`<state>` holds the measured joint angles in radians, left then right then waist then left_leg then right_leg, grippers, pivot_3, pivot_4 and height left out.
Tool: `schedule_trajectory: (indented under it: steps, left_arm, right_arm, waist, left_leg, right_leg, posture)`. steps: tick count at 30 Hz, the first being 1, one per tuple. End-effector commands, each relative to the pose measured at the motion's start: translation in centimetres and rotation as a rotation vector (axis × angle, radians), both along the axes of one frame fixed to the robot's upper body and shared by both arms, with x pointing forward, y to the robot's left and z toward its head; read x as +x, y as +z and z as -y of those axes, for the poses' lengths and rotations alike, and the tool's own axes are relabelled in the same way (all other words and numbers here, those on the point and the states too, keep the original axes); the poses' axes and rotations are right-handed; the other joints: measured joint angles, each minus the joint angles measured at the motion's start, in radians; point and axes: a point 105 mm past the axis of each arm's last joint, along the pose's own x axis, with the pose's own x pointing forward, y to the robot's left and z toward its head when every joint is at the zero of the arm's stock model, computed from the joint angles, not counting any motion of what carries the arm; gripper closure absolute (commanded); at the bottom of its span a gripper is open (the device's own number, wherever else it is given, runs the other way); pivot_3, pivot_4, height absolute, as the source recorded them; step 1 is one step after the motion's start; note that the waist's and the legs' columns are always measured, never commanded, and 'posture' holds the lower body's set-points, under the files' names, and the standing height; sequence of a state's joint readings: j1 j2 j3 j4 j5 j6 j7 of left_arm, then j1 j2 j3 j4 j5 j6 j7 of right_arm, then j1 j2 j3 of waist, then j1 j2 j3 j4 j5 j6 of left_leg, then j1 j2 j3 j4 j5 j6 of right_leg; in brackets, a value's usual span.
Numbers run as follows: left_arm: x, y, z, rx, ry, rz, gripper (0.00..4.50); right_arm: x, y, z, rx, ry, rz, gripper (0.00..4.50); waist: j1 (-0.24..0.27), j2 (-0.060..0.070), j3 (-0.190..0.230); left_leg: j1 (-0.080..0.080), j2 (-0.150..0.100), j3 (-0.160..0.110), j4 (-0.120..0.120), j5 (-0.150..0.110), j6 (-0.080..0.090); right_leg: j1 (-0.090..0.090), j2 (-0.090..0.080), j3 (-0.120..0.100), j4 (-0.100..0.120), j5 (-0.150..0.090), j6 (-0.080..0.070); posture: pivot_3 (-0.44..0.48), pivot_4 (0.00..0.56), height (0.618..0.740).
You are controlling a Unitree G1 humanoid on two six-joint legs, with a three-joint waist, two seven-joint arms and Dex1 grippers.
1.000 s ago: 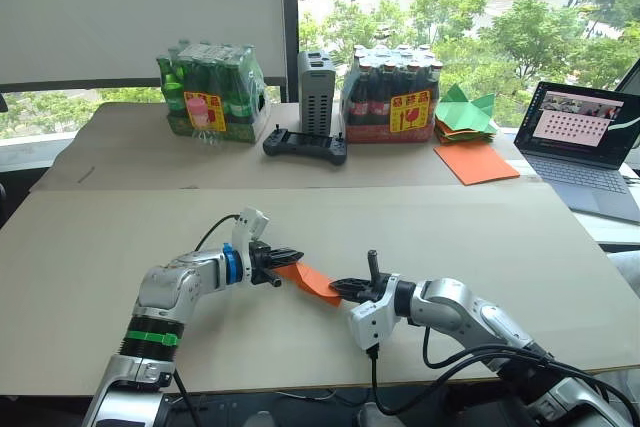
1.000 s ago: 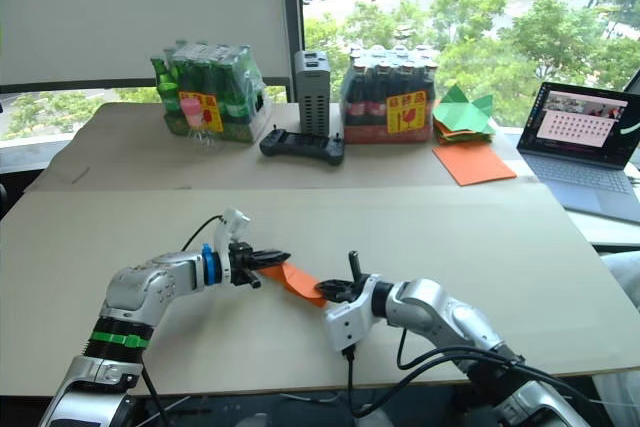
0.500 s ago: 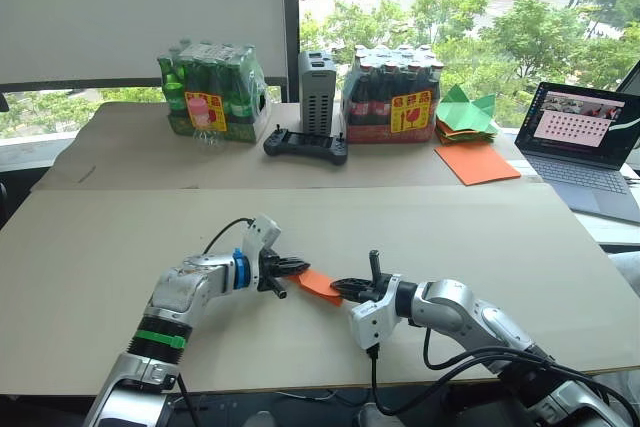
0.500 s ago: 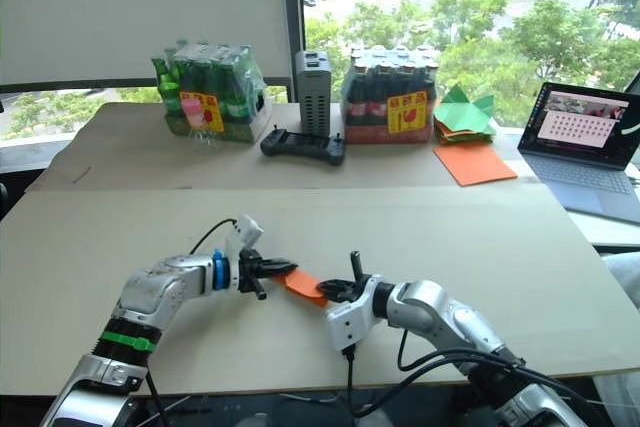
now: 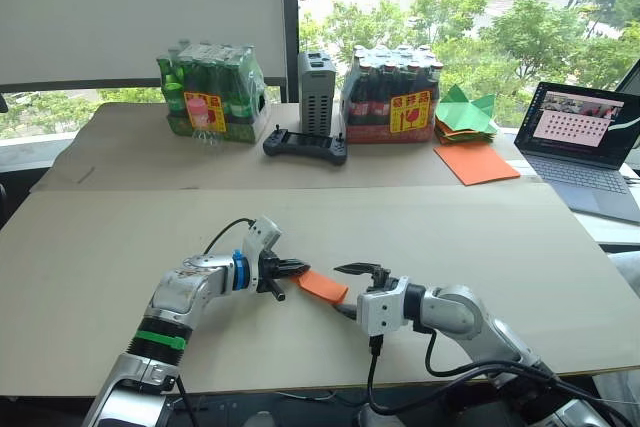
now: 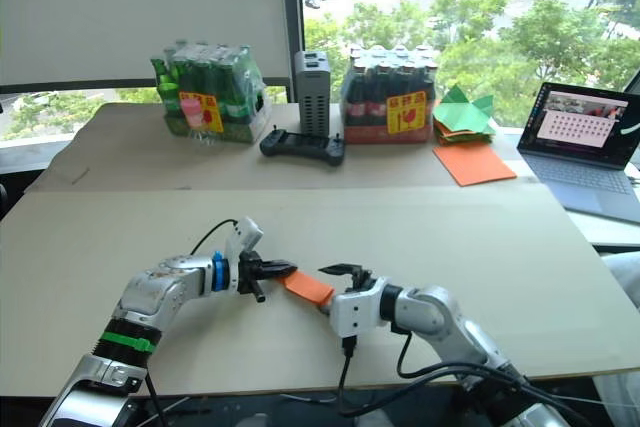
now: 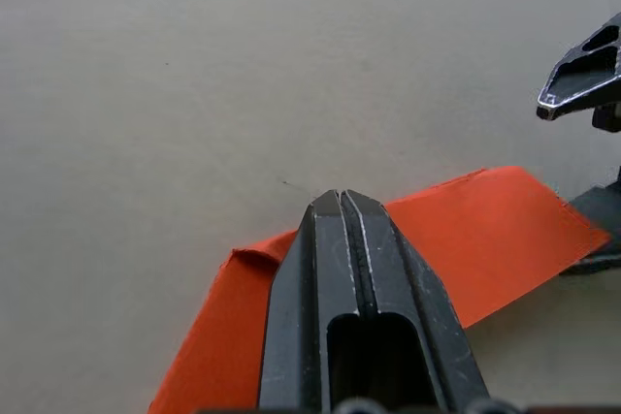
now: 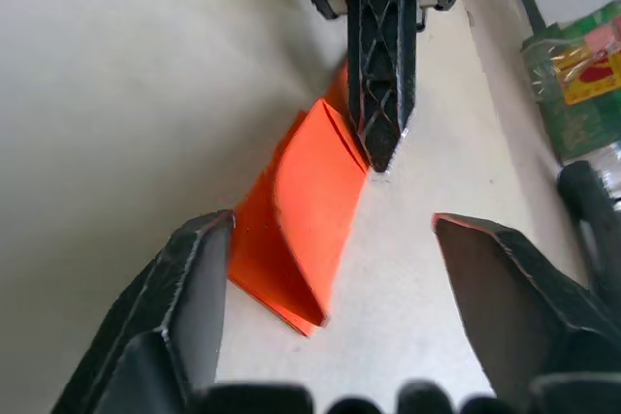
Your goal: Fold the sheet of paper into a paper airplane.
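Note:
The sheet of paper [image 5: 322,285] is bright orange and folded into a small wedge, lying low over the tan table [image 5: 480,237] near its front middle. My left gripper [image 5: 300,268] is shut on the wedge's left end; in the left wrist view its closed fingers [image 7: 342,239] lie over the paper [image 7: 485,235]. My right gripper [image 5: 350,289] stands open just right of the wedge, one finger on each side of the far end and neither touching it. In the right wrist view the paper [image 8: 301,210] lies between the spread fingers [image 8: 194,288], with the left gripper [image 8: 381,147] pinching its far edge.
At the back stand two shrink-wrapped bottle packs [image 5: 210,92] [image 5: 390,92], a grey box [image 5: 316,92] and a black controller [image 5: 305,144]. At the back right are a flat orange sheet [image 5: 475,162], green paper shapes [image 5: 465,112] and an open laptop [image 5: 585,137].
My right gripper has opened and let go of the paper's right end. The left gripper has barely moved and still holds its end.

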<state>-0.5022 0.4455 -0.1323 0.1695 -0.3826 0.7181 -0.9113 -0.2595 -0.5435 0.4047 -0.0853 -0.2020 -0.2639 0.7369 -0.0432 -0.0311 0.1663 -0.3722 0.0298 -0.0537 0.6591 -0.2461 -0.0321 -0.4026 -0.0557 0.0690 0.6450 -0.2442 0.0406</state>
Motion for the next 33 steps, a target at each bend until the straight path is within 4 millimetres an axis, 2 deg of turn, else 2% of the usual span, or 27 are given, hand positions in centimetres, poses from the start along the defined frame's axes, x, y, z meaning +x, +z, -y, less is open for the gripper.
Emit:
schedule_trajectory:
  steps: [1,2,4,9,14,19,23,33]
  left_arm:
    - [0.0,-0.1,0.0,0.009,-0.001,0.001,4.5]
    - [0.0,-0.1,0.0,0.008,-0.001,-0.001,4.5]
    - [-0.2,-0.2,0.0,0.009,-0.008,-0.001,4.5]
    - [-0.2,-0.3,-0.3,0.014,-0.005,-0.005,4.5]
    - [-0.3,-0.3,-0.3,0.015,-0.004,-0.005,4.5]
    - [-0.5,-0.3,-0.3,0.017,-0.008,-0.003,4.5]
    - [-0.6,-0.2,-0.3,0.013,-0.007,0.0,4.5]
    - [-1.0,-0.1,0.2,0.003,-0.013,0.0,4.5]
  right_arm:
    - [-1.7,0.7,-1.1,0.114,0.055,-0.192,0.02]
    - [-1.8,1.0,-1.2,0.142,0.054,-0.233,0.17]
    - [-1.6,1.5,-1.2,0.206,0.021,-0.314,0.74]
    - [-0.3,2.4,-1.8,0.345,-0.101,-0.438,2.46]
    - [1.2,2.2,-1.9,0.371,-0.213,-0.457,4.17]
    - [2.2,1.7,-2.0,0.351,-0.277,-0.412,4.17]
    - [3.1,-0.2,-1.4,0.271,-0.353,-0.394,4.17]
    - [2.4,-2.4,-0.6,0.154,-0.372,-0.416,4.17]
  waist:
    - [-0.002,0.0,0.0]
    - [-0.001,0.0,0.0]
    - [-0.002,0.0,0.0]
    - [0.0,0.0,0.0]
    - [0.0,0.0,0.0]
    - [0.0,0.0,0.0]
    - [0.0,0.0,0.0]
    - [-0.001,0.0,0.0]
  left_leg:
    - [0.0,0.0,0.0,0.0,0.0,0.0]
    - [0.0,0.0,0.0,0.0,0.0,0.0]
    - [0.0,0.0,0.0,0.0,0.0,0.0]
    - [0.0,0.0,0.0,0.0,0.0,0.0]
    - [-0.001,0.0,0.0,0.0,0.0,0.0]
    - [-0.001,0.0,0.0,0.0,0.0,0.0]
    - [-0.001,0.0,0.0,0.0,0.0,0.0]
    - [-0.001,0.0,0.0,0.0,0.0,0.0]
  right_leg:
    - [0.0,0.0,0.0,0.0,0.0,0.0]
    - [0.0,0.0,0.0,0.0,0.0,0.0]
    - [-0.001,0.0,0.0,0.0,0.0,0.0]
    - [-0.001,0.0,0.0,0.0,0.0,0.0]
    - [-0.001,0.0,0.0,0.0,0.0,0.0]
    - [-0.002,0.0,0.0,0.0,0.0,0.0]
    - [-0.002,0.0,0.0,0.0,0.0,0.0]
    - [-0.002,0.0,0.0,0.0,0.0,0.0]
  posture:
    - [0.0,0.15,0.74]
    - [0.0,0.15,0.74]
    - [0.0,0.15,0.74]
    - [0.0,0.15,0.74]
    - [0.0,0.15,0.74]
    - [0.0,0.15,0.74]
    - [0.0,0.15,0.74]
    - [0.0,0.15,0.74]
